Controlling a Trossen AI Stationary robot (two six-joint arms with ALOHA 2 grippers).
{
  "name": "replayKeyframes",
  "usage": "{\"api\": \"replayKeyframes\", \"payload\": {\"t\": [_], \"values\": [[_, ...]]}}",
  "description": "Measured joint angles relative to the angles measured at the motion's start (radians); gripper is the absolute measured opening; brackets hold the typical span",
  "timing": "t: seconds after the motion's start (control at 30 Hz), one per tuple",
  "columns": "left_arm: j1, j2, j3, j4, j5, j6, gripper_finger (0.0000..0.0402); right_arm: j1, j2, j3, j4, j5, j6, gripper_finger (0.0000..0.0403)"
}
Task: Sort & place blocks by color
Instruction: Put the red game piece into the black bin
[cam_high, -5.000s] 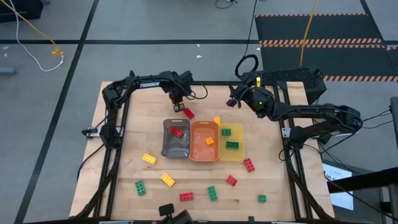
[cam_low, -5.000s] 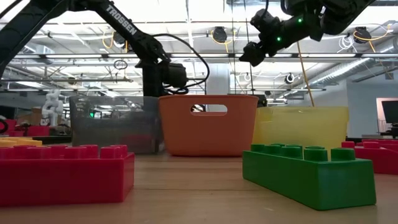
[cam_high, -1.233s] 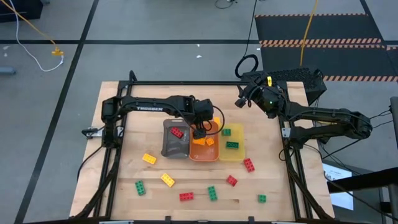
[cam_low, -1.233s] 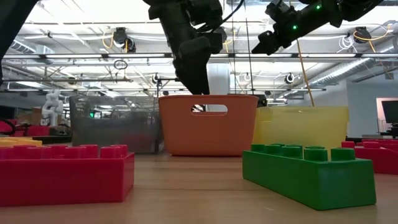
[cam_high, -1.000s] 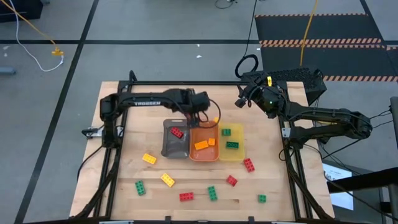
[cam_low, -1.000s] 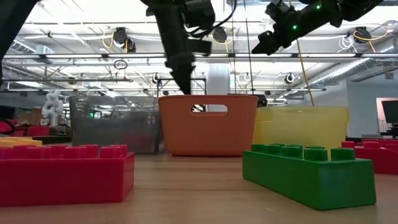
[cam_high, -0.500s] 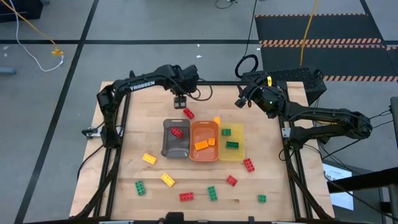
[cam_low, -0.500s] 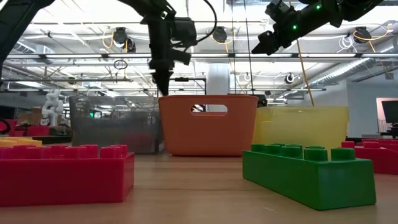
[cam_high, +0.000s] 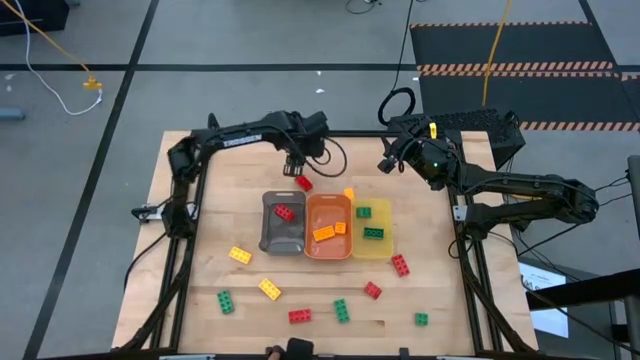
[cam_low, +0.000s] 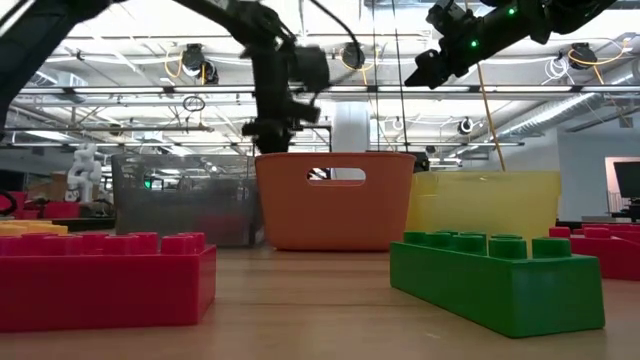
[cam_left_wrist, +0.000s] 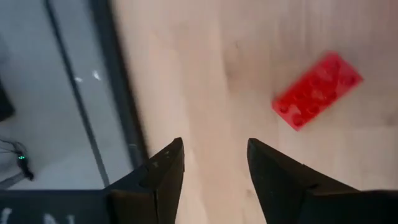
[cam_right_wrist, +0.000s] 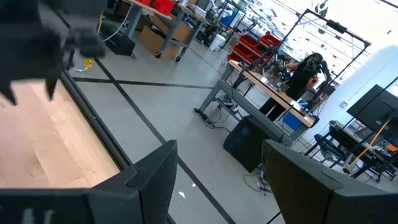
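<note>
Small studded blocks in red, yellow/orange and green lie about the table. My left gripper (cam_high: 297, 165) (cam_left_wrist: 214, 148) hovers open and empty near the far edge, just beyond a red block (cam_high: 303, 183) (cam_left_wrist: 317, 90) that lies flat on the wood behind the grey tray (cam_high: 268, 232). That tray holds a red block (cam_high: 285, 212). The orange tray (cam_high: 327, 249) holds two orange blocks (cam_high: 323, 233), and the yellow tray (cam_high: 384, 246) holds two green blocks (cam_high: 373, 233). My right gripper (cam_high: 385, 165) (cam_right_wrist: 217, 149) waits open, raised over the far right of the table.
An orange block (cam_high: 348, 193) lies just behind the orange tray. Loose blocks on the near half: yellow (cam_high: 239, 255) (cam_high: 270, 289), green (cam_high: 226, 301) (cam_high: 341, 310) (cam_high: 421, 319), red (cam_high: 299, 316) (cam_high: 372, 290) (cam_high: 400, 265). A black frame rail (cam_high: 250, 133) borders the table.
My left gripper has come up out of the orange tray, where a second orange block now lies. It swung toward the table's far edge and then settled slightly right, over the red block behind the grey tray. My right arm has drawn back slightly to the right.
</note>
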Motion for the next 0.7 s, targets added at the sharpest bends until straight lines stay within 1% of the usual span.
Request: {"api": "replayKeyframes", "payload": {"t": [0.13, 0.23, 0.33, 0.37, 0.6, 0.7], "values": [[-0.017, 0.057, 0.0, -0.068, -0.004, 0.012, 0.0175, 0.0, 0.0, 0.0, 0.0, 0.0, -0.015, 0.0226], [-0.04, 0.064, -0.002, -0.11, -0.001, 0.03, 0.0175, 0.0, 0.0, 0.0, 0.0, 0.0, -0.016, 0.0226], [-0.06, 0.059, -0.002, -0.107, 0.078, 0.018, 0.0175, 0.0, 0.0, 0.0, 0.0, 0.0, -0.016, 0.0226], [-0.069, 0.058, -0.002, -0.11, 0.084, 0.017, 0.0175, 0.0, 0.0, 0.0, 0.0, 0.0, -0.018, 0.0226], [-0.119, 0.102, 0.0, -0.107, 0.064, 0.026, 0.0175, 0.001, 0.0, 0.0, 0.0, 0.0, -0.02, 0.0226], [-0.126, 0.123, 0.0, -0.107, 0.029, 0.009, 0.0175, 0.01, 0.0, 0.0, 0.0, 0.0, -0.019, 0.0226]]}}
